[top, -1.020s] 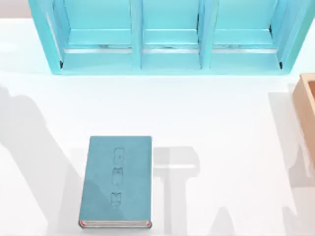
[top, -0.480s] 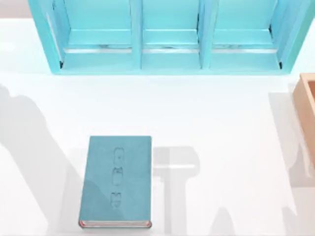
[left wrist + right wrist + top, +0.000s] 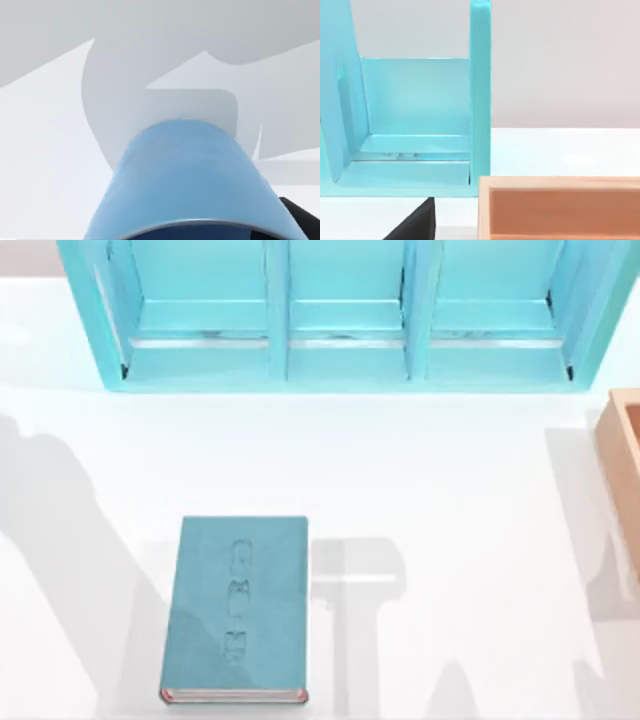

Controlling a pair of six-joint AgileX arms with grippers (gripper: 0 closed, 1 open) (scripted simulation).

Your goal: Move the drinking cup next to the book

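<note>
**Cup close at left wrist, book alone at front of table**

Pale-blue drinking cup [image 3: 190,185] looming just before the left wrist camera, rounded wall up close, darker blue band along its near edge. Behind it, white table [image 3: 45,165] crossed by broad grey shadows. Beside the cup, a dark sliver of the left gripper [image 3: 299,216] at the corner of that view. Impossible to tell whether clamped on the cup or loose, and impossible to tell how near the cup sits to the book.

Seen from above: teal-blue book [image 3: 235,610] lying flat and closed at the front of the table [image 3: 460,480], left of centre, faint embossed marks running down the cover, white page edges and thin red trim along the near end. Well apart from it, at the far edge, the turquoise shelf unit [image 3: 340,365] spanning most of the table's width, three open bays facing the camera. At the right edge, part of a light wooden box [image 3: 625,455], near the shelf unit's right end but not touching it. Arm shadows falling across the table on both sides of the book.

From the right wrist: end bay of the shelf unit [image 3: 415,125] and the wooden box [image 3: 560,205] just before it. Low in that view, a dark wedge of the right gripper [image 3: 415,224], parked at the table's right side. Grip state there likewise impossible to tell.
</note>
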